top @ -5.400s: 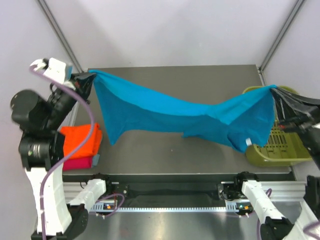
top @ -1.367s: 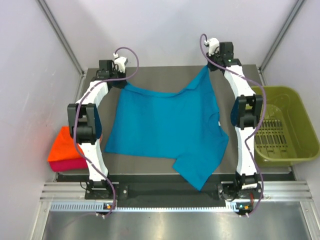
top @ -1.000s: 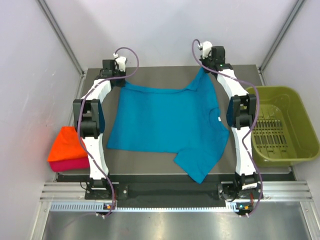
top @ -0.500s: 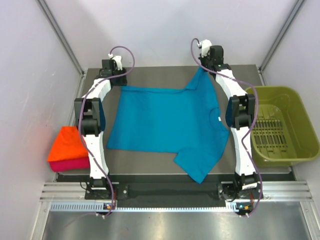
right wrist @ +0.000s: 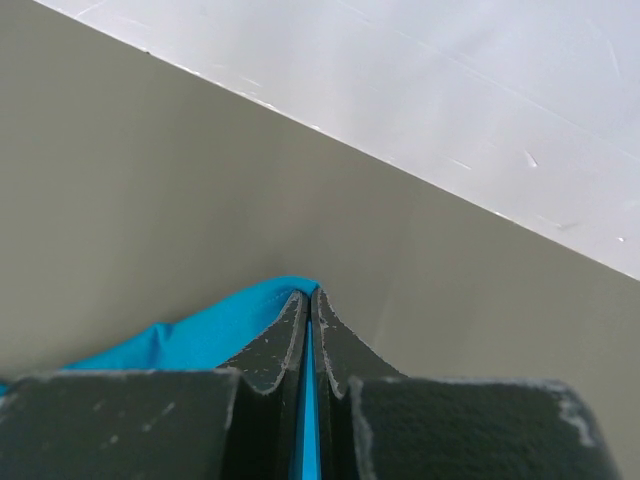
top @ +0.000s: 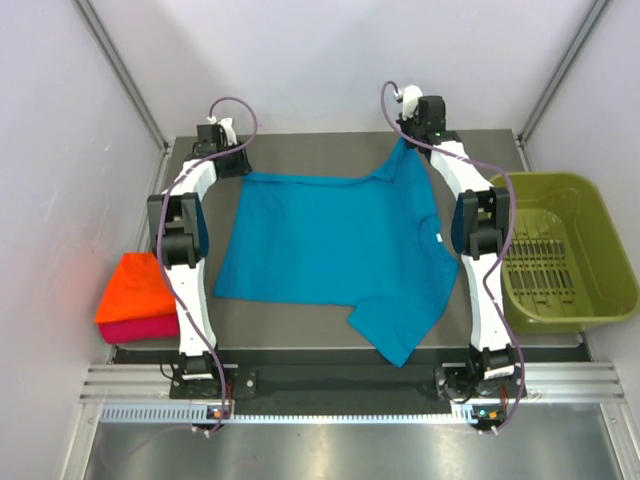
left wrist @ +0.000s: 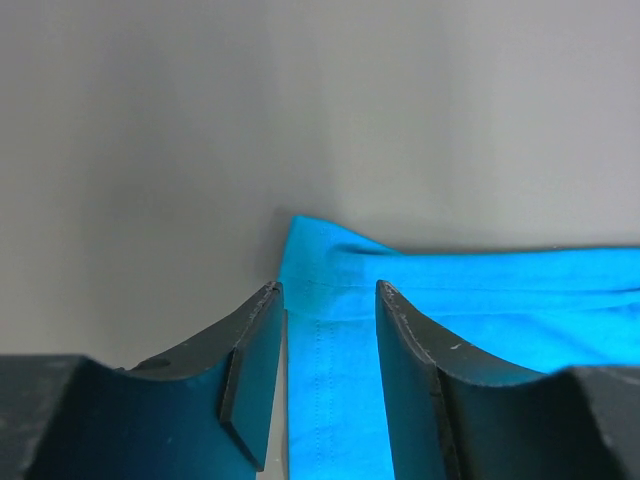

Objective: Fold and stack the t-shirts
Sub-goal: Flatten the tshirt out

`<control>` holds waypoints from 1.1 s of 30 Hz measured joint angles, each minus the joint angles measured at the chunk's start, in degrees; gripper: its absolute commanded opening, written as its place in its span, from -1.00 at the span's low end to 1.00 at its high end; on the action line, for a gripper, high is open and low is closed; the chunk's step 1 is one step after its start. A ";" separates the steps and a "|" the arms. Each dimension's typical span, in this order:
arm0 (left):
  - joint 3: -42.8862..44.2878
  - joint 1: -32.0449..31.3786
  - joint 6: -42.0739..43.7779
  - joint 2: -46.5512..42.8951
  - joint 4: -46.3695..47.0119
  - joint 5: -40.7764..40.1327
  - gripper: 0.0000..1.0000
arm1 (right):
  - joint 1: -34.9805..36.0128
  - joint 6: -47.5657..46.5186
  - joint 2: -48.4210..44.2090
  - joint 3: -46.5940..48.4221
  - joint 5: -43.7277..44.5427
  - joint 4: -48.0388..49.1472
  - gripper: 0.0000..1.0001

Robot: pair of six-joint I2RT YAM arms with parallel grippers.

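Observation:
The teal-blue t-shirt point(top: 335, 250) lies spread on the table, one sleeve hanging toward the near edge. My left gripper point(top: 232, 165) is open at the shirt's far left corner; in the left wrist view point(left wrist: 328, 292) the cloth point(left wrist: 450, 300) lies flat below the parted jaws. My right gripper point(top: 408, 143) is shut on the shirt's far right corner, which is lifted; the right wrist view point(right wrist: 309, 296) shows the cloth point(right wrist: 200, 335) pinched between the jaws. The folded orange t-shirt point(top: 135, 290) lies on the magenta-pink one point(top: 135, 328) at the left.
An olive-green plastic basket point(top: 560, 255) stands at the table's right edge. The grey table point(top: 320, 150) ends just behind both grippers, with white walls beyond. The arms stretch along both sides of the shirt.
The shirt was stretched in the air and now lies spread on the table. My left gripper has moved a long way down and let go of its corner. The right gripper still holds.

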 measured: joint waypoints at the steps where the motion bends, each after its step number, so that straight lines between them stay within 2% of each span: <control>1: 0.00 0.07 -0.17 0.20 0.00 0.07 -0.07 | 0.02 0.00 0.00 -0.02 0.02 -0.02 -1.00; 18: 0.35 0.15 -2.01 3.04 0.63 0.37 -0.19 | 0.15 -0.02 -0.02 -0.04 0.79 0.02 -1.00; 21: 0.85 0.15 -2.36 3.28 0.61 0.22 -0.31 | 0.17 -0.02 -0.02 -0.04 0.85 0.02 -1.00; 24: 1.14 0.15 -2.51 3.37 0.61 -0.11 -0.54 | 0.17 -0.02 -0.02 -0.04 0.85 0.02 -1.00; 25: 1.25 0.15 -2.51 3.37 0.63 -0.24 -0.69 | 0.17 -0.02 -0.02 -0.04 0.85 0.02 -1.00; 29: 1.73 0.17 -2.58 3.37 0.85 -0.39 -0.98 | 0.17 -0.02 -0.02 -0.04 0.94 0.02 -1.00; 33: 1.73 0.20 -2.34 3.37 0.98 -0.83 -1.00 | 0.24 -0.07 -0.02 -0.04 1.36 0.02 -1.00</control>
